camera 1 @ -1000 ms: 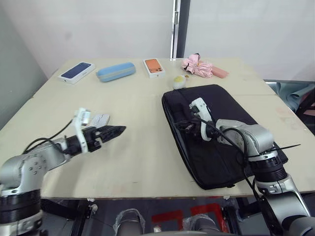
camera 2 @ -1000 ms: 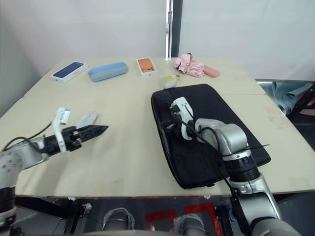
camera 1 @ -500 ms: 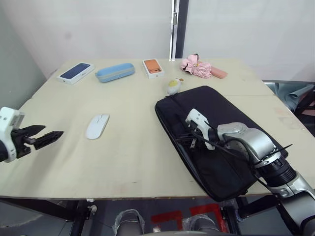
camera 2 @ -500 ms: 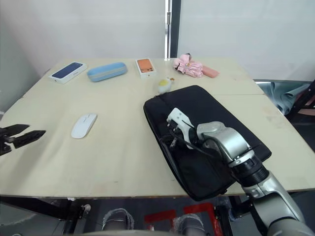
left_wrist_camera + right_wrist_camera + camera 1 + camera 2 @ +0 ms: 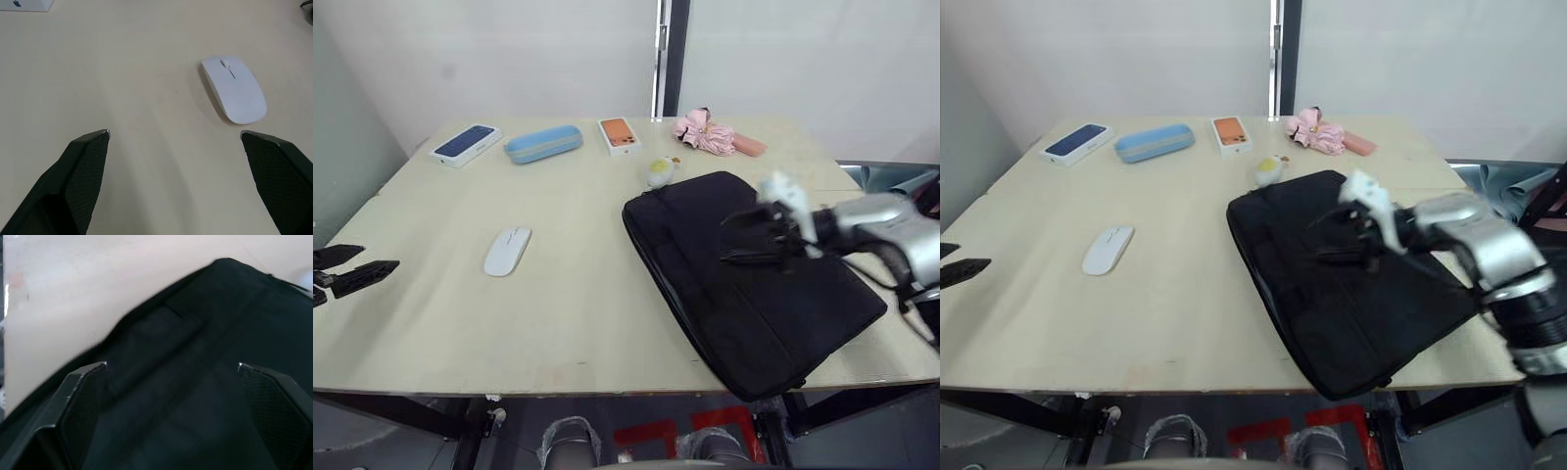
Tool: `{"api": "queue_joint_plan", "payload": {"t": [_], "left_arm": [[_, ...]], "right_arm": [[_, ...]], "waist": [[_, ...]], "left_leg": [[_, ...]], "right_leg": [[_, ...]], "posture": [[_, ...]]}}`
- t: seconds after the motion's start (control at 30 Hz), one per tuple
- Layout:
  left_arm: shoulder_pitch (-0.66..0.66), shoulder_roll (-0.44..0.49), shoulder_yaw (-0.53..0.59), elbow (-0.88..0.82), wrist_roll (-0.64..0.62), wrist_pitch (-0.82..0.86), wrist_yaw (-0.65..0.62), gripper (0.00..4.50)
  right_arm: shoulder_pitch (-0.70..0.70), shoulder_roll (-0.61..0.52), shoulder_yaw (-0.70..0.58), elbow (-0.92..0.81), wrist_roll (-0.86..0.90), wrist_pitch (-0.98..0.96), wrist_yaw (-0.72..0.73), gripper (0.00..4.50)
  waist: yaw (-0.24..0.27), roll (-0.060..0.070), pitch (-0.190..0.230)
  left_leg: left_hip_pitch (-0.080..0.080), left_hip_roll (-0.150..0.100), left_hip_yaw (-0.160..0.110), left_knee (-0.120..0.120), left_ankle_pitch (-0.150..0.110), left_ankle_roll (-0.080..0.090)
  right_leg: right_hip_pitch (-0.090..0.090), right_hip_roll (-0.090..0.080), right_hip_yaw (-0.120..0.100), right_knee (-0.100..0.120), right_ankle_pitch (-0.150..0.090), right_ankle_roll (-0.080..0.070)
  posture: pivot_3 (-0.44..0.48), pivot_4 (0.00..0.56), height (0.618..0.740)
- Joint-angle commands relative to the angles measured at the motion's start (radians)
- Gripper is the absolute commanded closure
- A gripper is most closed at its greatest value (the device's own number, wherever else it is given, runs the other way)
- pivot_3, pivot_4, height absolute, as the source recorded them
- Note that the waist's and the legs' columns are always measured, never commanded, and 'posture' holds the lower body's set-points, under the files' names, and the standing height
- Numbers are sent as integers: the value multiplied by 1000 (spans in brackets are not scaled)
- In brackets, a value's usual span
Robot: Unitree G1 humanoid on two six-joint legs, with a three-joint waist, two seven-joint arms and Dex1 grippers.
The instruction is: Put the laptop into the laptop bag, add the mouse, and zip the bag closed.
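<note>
From the head views we see one flat black fabric laptop bag (image 5: 749,274) lying askew by the tabletop's (image 5: 587,323) right edge, our right tool (image 5: 759,240) moving fast above it toward the right, withdrawing from it. One small white oval mouse (image 5: 507,251) waits near the left edge. In the left wrist view, our left tool (image 5: 174,134) gapes, empty, just short of the mouse. In the right wrist view, the right tool's fingers stand spread over the bag.
</note>
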Motion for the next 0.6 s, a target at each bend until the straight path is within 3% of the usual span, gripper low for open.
{"api": "queue_joint_plan", "payload": {"t": [0.03, 0.33, 0.6], "left_arm": [[-35, 65, 15, 39, 13, -24, -35, 0], [-122, 164, -54, 99, 37, -2, -128, 0], [-126, 180, -80, 134, 67, 5, -161, 0]], "right_arm": [[-43, -65, -77, 145, -55, -128, 55, 210], [-180, -160, -56, 614, -250, -434, 160, 210], [-262, -137, -48, 725, -311, -478, 222, 210]], "waist": [[-1, 0, 0], [-5, 0, 0], [-9, -1, 0]], "left_leg": [[0, 0, 0, 1, 0, 0], [0, 0, 1, 3, 0, 1], [-1, 0, 1, 4, 0, 2]], "right_leg": [[0, 0, 0, 0, 0, 0], [-1, -1, 0, 3, -1, -2], [-1, 0, 0, 4, -1, -3]], "posture": [[0, 150, 740], [0, 150, 740], [0, 150, 740]]}}
